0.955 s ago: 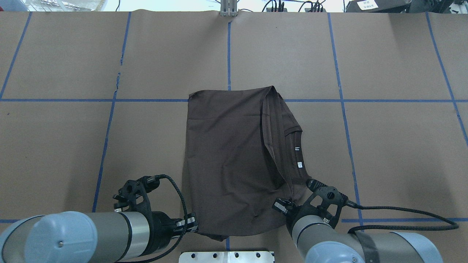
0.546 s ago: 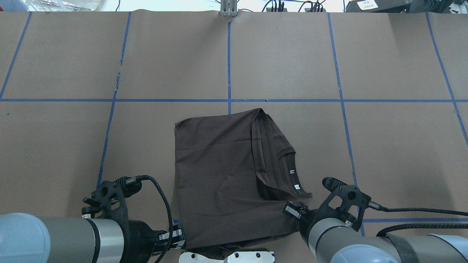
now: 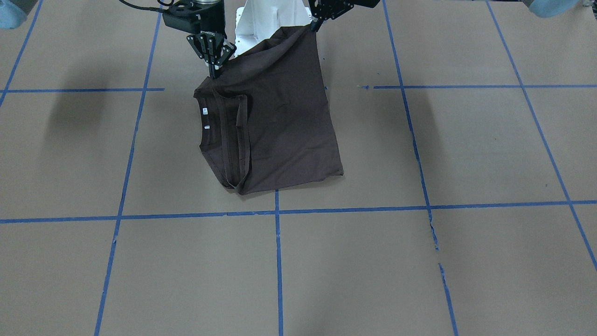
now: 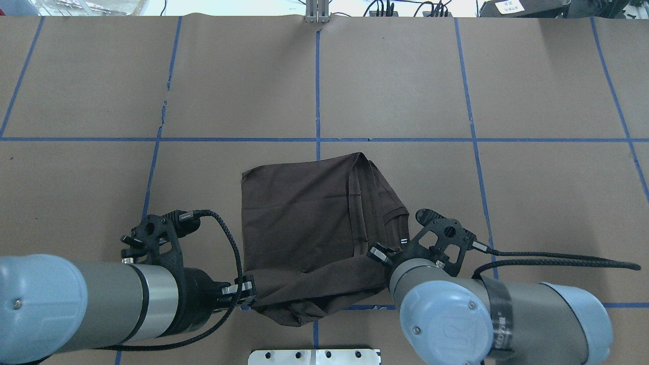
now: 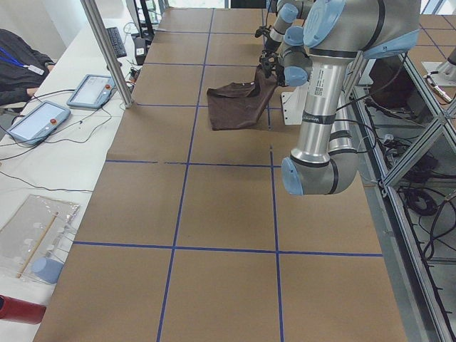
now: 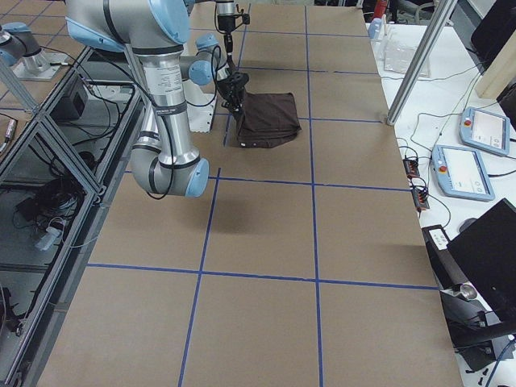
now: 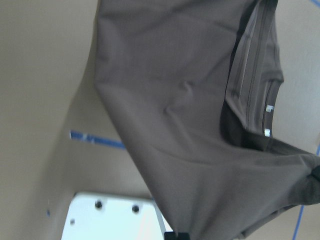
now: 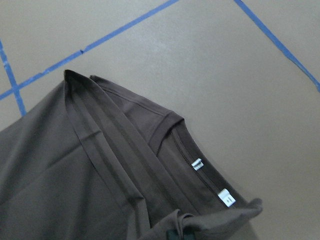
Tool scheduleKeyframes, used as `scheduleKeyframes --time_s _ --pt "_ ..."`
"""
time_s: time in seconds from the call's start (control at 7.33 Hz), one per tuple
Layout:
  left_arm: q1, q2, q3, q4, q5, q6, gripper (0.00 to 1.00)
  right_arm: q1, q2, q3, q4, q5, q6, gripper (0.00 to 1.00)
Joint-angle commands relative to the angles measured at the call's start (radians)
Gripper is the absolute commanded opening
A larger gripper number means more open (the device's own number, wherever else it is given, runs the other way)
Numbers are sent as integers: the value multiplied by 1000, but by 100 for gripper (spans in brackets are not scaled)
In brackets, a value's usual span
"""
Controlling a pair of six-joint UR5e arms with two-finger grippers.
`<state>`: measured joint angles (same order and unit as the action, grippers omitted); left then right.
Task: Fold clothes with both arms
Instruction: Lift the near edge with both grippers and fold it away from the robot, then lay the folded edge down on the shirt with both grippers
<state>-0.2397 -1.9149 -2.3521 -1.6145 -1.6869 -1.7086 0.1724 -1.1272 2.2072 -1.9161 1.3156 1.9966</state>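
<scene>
— While the far half of the T-shirt (image 4: 299, 213) lies flat on the brown paper (image 4: 532, 203), where is its near edge?

— Raised off the table. The left gripper (image 3: 311, 25) pinches one near corner, its fingers pressed together on the cloth. The right gripper (image 3: 213, 70) pinches the other corner the same way. Between them the hem sags in a loose fold over a blue tape line (image 4: 628, 305).

— And the shirt as a whole?

— It is in the middle of the table's width, on the robot's side, just in front of the white pedestal base (image 3: 261, 21). It is folded lengthwise. The ribbed collar (image 8: 175, 127) and two white neck tags (image 8: 197, 164) show on the robot's right side, beside layered hems.

— What lies around it?

— More blue tape squares off the paper. A black cable (image 4: 557, 256) from the right wrist trails across the table to the right. A second cable (image 4: 230, 248) loops above the left wrist, near the shirt's left edge. Screened pendants (image 6: 484, 129) sit on a white bench along the table's far side.

— Anything blocking the view?

— From overhead, the right gripper covers part of the corner it holds. The front-facing view shows that pinch plainly.
</scene>
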Motion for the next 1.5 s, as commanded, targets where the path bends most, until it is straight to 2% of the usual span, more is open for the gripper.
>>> scheduleKeyframes --time_s 0.0,0.14,0.55,0.82,1.09,1.36 --pt "-87 -38 101 -1 -7 76 0 117 88 -116 6 51 -80 0" --pt "-117 -38 146 -7 -7 104 0 152 101 -154 29 63 -119 0" --pt "-177 -85 301 -31 -2 150 0 206 165 -409 230 63 -156 0" --pt "-200 -88 417 -149 -2 156 0 232 196 -536 320 63 -188 0" --pt "-220 -93 537 -244 -2 161 0 242 198 -581 348 63 -205 0" --pt "-224 -101 580 -268 0 175 0 242 196 -595 348 65 -214 0"
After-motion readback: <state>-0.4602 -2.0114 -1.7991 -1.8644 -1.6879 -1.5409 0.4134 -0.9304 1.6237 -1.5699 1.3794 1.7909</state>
